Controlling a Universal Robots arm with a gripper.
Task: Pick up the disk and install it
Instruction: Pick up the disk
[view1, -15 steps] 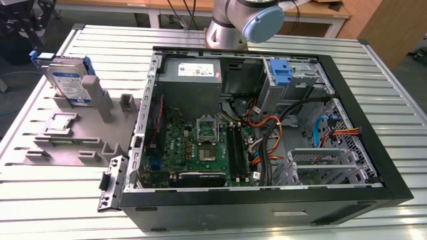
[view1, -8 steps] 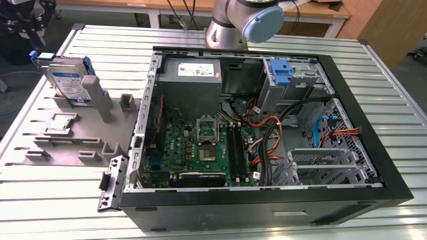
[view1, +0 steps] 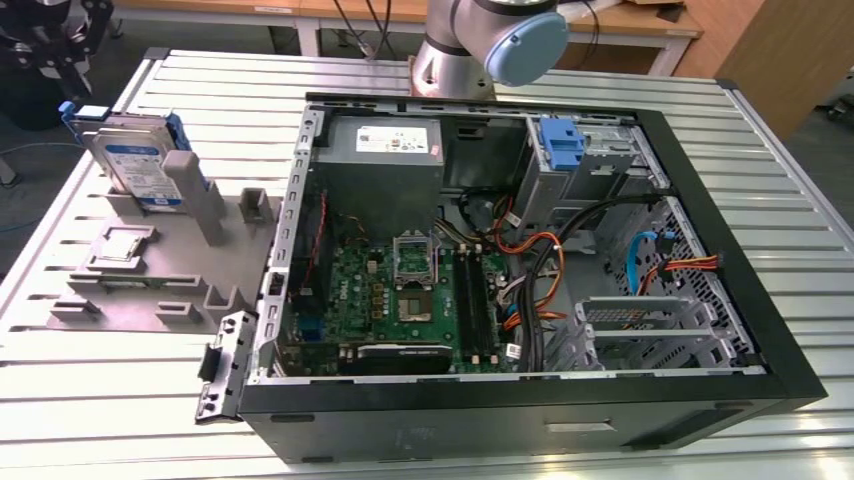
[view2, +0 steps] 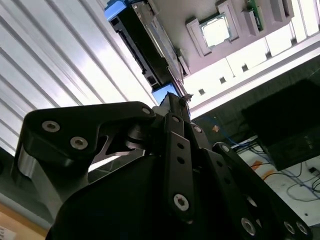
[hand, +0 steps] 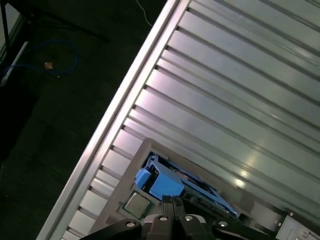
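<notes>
The disk (view1: 136, 160) stands on edge in a gray holder (view1: 134, 285) (long axis near upright, label showing in the exterior view) on the ribbed metal surface (view1: 200, 85); the tool (hand: 171, 201) hangs just above it, closed.

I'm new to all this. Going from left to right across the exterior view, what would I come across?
the disk standing upright → the green motherboard → the blue bracket → the silver drive cage
</notes>
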